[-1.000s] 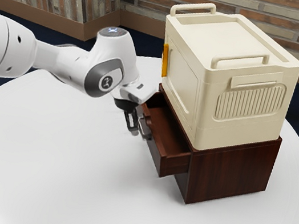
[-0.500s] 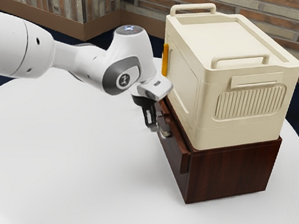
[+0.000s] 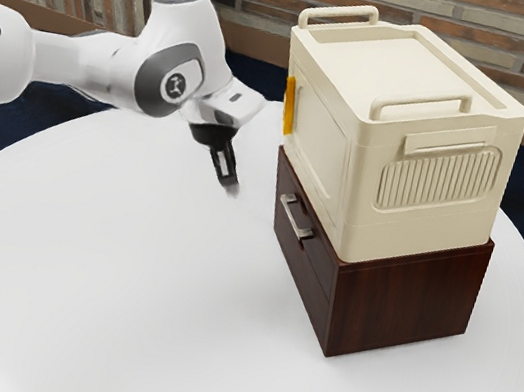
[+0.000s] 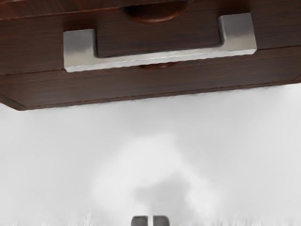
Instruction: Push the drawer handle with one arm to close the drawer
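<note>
Exterior view has the good news: the drawer (image 3: 319,261) was hanging well out of the dark wood cabinet (image 3: 407,295) a second ago, nearly in half a second later, and now its front looks flush. Big cream box (image 3: 326,147) hasn't budged from on top, btw. The claw (image 3: 233,189) was right up at the metal handle (image 3: 296,217) during those earlier shots, and now it's backed off and hanging above the white surface (image 3: 125,284), clear of the handle, nothing held. So yeah, I'd call the pushing part done, and the arm's probably just getting out of the way. Wrist view agrees as far as I can tell: handle sits across the drawer front with bare surface between it and the fingertips (image 4: 161,220), which are drawn in narrow with only a sliver between them. Can't spot a gap that'd make me want another shove. If it were me, I'd just keep the hand away from that handle, since catching it could drag the drawer back out.
</note>
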